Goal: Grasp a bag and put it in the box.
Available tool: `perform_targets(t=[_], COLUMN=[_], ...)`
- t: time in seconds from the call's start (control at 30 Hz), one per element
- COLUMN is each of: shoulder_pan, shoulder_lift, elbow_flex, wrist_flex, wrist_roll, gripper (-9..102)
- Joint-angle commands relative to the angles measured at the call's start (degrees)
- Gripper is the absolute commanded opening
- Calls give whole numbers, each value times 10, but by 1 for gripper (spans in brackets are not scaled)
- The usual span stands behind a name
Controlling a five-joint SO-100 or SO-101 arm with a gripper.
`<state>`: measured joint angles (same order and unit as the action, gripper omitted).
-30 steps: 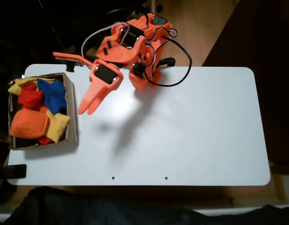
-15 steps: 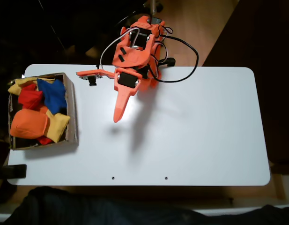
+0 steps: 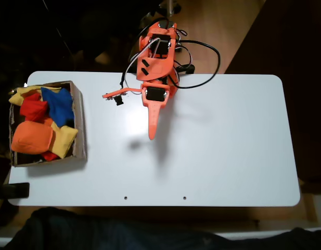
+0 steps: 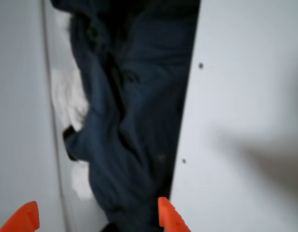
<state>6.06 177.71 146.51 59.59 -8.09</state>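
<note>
I have swung the arm away from the box: a second ago the hand hung just beside the box's right wall in the fixed view, and now it points down the middle of the white tabletop, well apart from it. The orange bag lies inside the box, at its lower left, among yellow, red and blue bags, so I judge this drop done and the arm on its way back.

In the wrist view two orange fingertips stand apart with nothing between them, so the hand is open and empty. In the fixed view it reads as one narrow spike, edge-on. I see no bag on the tabletop. The wrist picture is blurred; beyond the tabletop edge, dark blue cloth.
</note>
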Motion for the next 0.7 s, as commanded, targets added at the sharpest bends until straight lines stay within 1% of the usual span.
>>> perform_targets(t=[0.0,0.33,0.67], shoulder_pan=[-12,-46,-67], shoulder_lift=[19,61,76], elbow_flex=[14,83,115], wrist_flex=[6,30,52], wrist_roll=[4,14,16], gripper=[49,49,47])
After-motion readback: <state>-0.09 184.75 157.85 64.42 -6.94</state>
